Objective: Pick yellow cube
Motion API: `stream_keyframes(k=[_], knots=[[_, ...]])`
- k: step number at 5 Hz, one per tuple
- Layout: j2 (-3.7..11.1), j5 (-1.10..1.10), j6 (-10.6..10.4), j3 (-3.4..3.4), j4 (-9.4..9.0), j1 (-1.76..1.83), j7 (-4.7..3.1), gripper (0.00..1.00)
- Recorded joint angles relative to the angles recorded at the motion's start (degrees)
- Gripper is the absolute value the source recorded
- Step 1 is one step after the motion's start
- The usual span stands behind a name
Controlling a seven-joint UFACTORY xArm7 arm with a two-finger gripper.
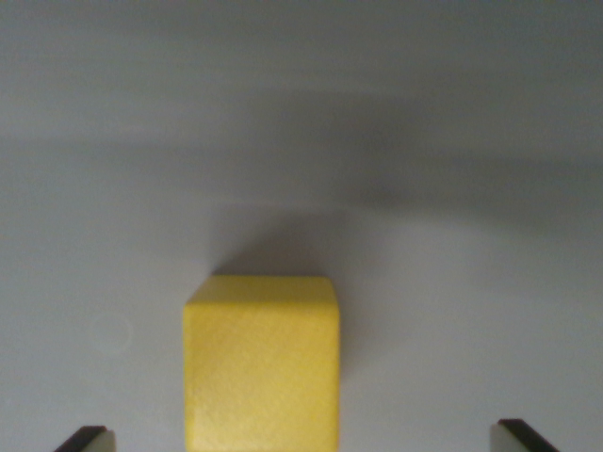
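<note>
A yellow cube (261, 363) rests on a pale grey surface in the lower middle of the wrist view, its lower edge cut off by the frame. My gripper (301, 441) is open: one dark fingertip (87, 439) shows at the bottom of the wrist view's left, the other fingertip (524, 437) at the bottom right. The cube lies between the two fingertips, a little nearer the left one, with wide gaps on both sides and no contact.
The pale grey surface (452, 141) fills the view. A soft dark shadow (377, 179) falls across it above and to the right of the cube.
</note>
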Motion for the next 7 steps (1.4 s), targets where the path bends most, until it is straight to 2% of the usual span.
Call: stream_keyframes(k=[1, 2, 3, 4, 5, 6, 7], knots=[[1.83, -0.11, -2.1, 0.08, -0.35, 0.38, 0.21, 0.0], [1.83, -0.11, -2.1, 0.08, -0.35, 0.38, 0.21, 0.0], [3.38, -0.21, -3.8, 0.15, -0.65, 0.69, 0.39, 0.0], [3.38, -0.21, -3.8, 0.15, -0.65, 0.69, 0.39, 0.0], [4.66, -0.29, -5.3, 0.21, -0.9, 0.96, 0.54, 0.0], [4.66, -0.29, -5.3, 0.21, -0.9, 0.96, 0.54, 0.0], [5.61, -0.34, -6.3, 0.25, -1.08, 1.15, 0.65, 0.0]])
